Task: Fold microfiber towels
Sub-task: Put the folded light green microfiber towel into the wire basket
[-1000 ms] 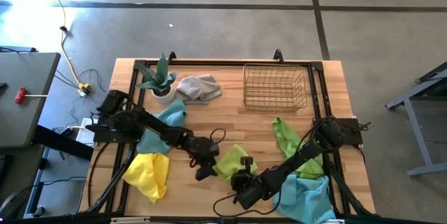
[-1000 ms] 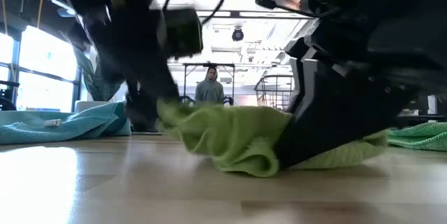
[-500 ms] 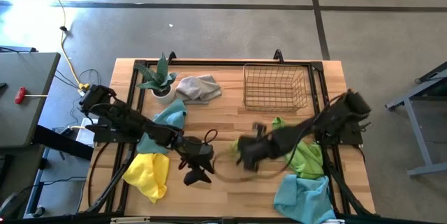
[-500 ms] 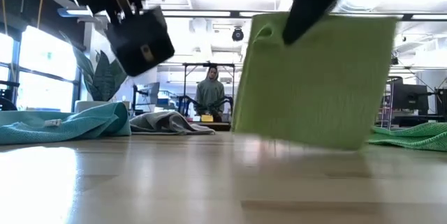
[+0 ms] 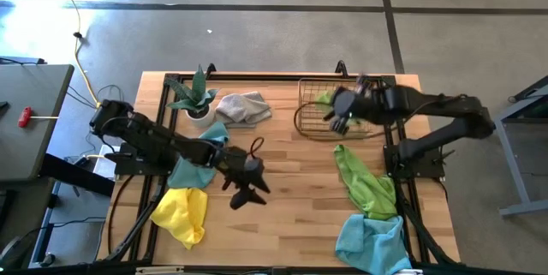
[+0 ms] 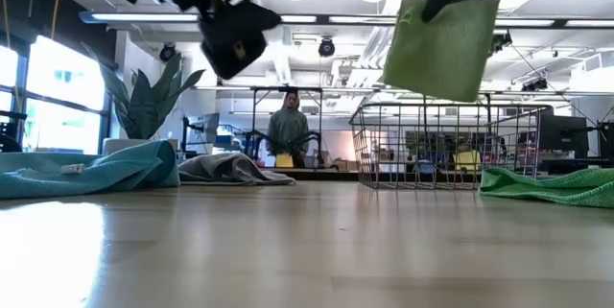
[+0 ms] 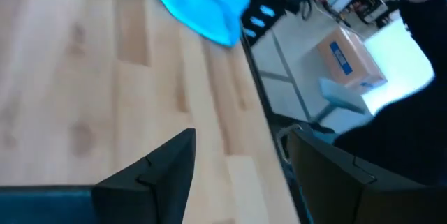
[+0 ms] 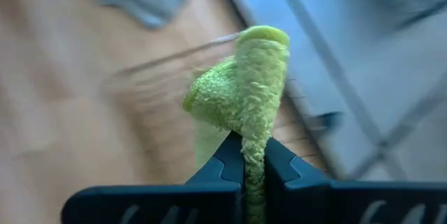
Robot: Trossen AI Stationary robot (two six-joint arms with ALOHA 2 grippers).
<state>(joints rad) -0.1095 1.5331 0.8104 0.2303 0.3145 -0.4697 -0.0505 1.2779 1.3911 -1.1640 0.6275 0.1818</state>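
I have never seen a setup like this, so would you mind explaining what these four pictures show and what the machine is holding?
This is a robot with two dark arms working at a wooden table, each ending in a two-fingered claw. One picture looks straight down, one looks level across the tabletop, and two come from cameras on the arms' wrists.

The right claw is shut on a folded lime green towel, holding it in the air over the wire basket. Its wrist camera shows the towel pinched between the fingers.

The left claw is open and empty, above the middle of the table.

On the table lie a yellow towel, two light blue towels, another green towel, a grey towel and a potted plant. A person stands far behind.
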